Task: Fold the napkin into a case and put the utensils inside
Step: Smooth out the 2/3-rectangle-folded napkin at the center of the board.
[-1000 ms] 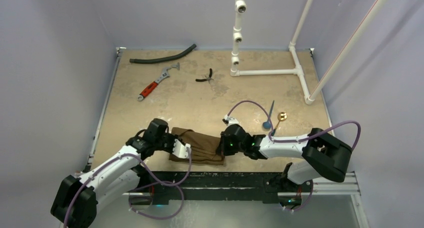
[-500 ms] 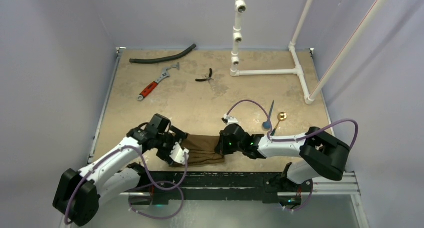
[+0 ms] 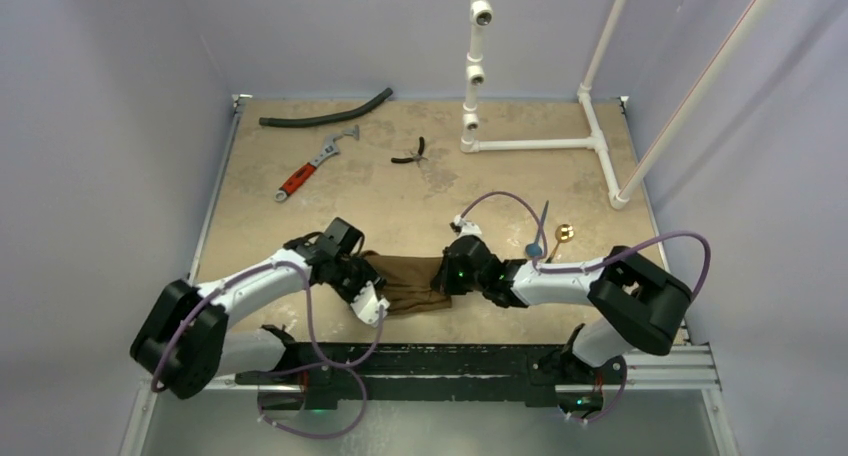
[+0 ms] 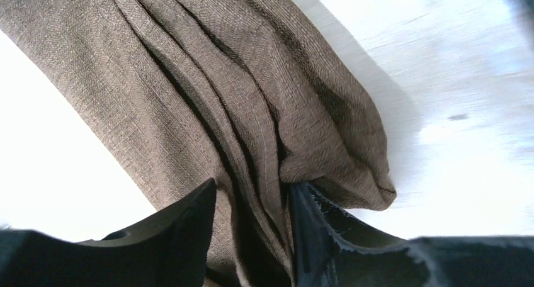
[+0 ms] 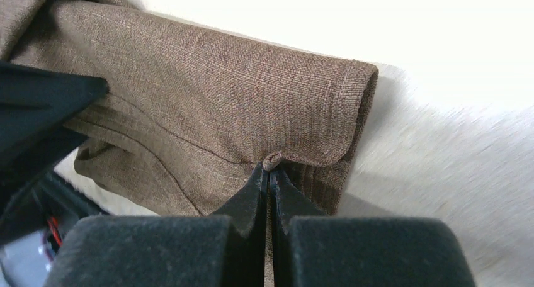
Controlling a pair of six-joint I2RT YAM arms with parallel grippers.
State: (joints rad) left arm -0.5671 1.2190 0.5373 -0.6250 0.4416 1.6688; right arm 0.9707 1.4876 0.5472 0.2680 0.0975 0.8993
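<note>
The dark-brown napkin (image 3: 405,279) lies bunched and pleated near the table's front edge, between my two grippers. My left gripper (image 3: 378,298) is at its left end, and its jaws stand partly apart, straddling several loose pleats (image 4: 252,196). My right gripper (image 3: 441,281) is at the napkin's right end, shut on a hem corner (image 5: 272,161) above a rolled fold (image 5: 252,98). The utensils lie to the right of the napkin: a blue-bowled spoon (image 3: 534,248), a thin dark piece (image 3: 543,219) and a gold-bowled spoon (image 3: 564,233).
At the back of the table lie a black hose (image 3: 325,114), a red-handled wrench (image 3: 310,169) and small black pliers (image 3: 410,155). A white pipe frame (image 3: 530,144) stands at the back right. A black rail (image 3: 450,361) runs along the near edge.
My left gripper let go, opened wide, shifted right to the napkin's left end and has narrowed again over the pleats. The napkin is more bunched. My right gripper kept its hold and edged forward.
</note>
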